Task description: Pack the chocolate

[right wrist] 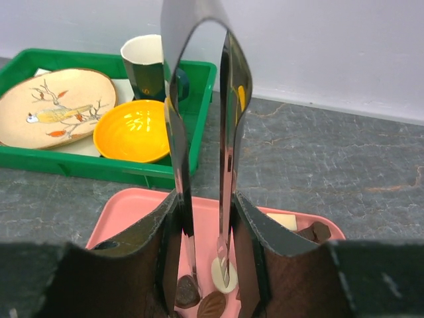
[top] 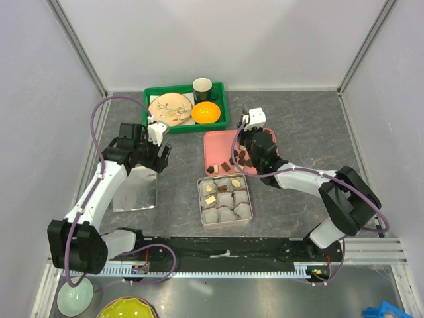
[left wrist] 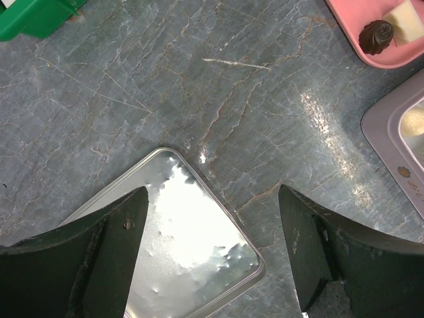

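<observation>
Risks, nearest first. The tin box (top: 201, 205) sits mid-tabletop toward the near edge, its paper cups (top: 227, 214) packed tight. The far cups hold pieces and the near ones look empty. A piece let go too high would likely bounce off a crinkled cup or land between two.

Just beyond the box's far edge is the pink tray (top: 215, 142), with the loose chocolate (top: 233, 163) bunched along its near edge. The tongs (right wrist: 232, 99) have their tips down among three pieces there, a cream round one and two dark ones right beside it. With the pieces that close, the tips may pinch two at once or shove a neighbour aside. Smooth metal on a rounded candy probably slips under a light squeeze, and a hard squeeze could dent it.

Grippers:
- **Left gripper** (left wrist: 212, 199): over the left part of the tabletop, jaws spread wide with nothing between them. It hovers above a corner of the silver lid (left wrist: 192, 245) without touching it.
- **Right gripper** (right wrist: 207, 255): over the pink tray, clamped on the two blades of the tongs. The tong tips are slightly apart, and I cannot tell if they actually have the cream piece.

At the far edge, the green bin (top: 218, 89) with a plate, yellow bowl and cup is close to the pink tray.
</observation>
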Robot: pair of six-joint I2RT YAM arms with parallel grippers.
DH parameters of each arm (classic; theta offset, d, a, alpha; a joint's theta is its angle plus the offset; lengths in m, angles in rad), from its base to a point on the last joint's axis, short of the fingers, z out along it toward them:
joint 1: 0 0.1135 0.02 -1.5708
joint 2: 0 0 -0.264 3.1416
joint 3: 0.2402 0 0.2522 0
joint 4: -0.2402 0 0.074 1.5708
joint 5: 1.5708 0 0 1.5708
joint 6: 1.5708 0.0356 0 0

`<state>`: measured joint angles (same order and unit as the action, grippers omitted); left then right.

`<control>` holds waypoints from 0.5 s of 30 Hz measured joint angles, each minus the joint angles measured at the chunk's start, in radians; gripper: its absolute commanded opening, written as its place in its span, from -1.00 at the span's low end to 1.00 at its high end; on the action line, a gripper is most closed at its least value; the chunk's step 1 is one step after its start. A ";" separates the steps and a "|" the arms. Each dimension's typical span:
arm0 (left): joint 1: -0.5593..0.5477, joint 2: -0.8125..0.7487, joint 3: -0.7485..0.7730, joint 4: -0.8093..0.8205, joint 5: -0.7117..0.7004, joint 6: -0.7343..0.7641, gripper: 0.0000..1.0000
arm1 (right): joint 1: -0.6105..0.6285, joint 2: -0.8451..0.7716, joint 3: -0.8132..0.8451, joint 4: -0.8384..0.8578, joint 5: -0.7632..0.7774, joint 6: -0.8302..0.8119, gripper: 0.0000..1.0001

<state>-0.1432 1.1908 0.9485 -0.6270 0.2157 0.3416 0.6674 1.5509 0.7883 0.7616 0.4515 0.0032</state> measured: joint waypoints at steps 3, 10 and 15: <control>0.000 -0.004 0.000 0.001 -0.001 0.000 0.74 | -0.005 0.034 0.005 0.014 -0.004 -0.012 -0.15; 0.000 -0.018 -0.001 0.001 -0.004 0.000 0.74 | -0.020 0.084 0.012 0.054 -0.008 -0.032 -0.12; 0.000 -0.021 -0.002 0.002 -0.004 0.000 0.74 | -0.024 0.090 0.012 0.071 -0.010 -0.038 -0.11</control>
<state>-0.1432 1.1694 0.9466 -0.6254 0.2119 0.3420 0.6430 1.6405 0.8001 0.8330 0.4416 -0.0345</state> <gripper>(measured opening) 0.868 0.444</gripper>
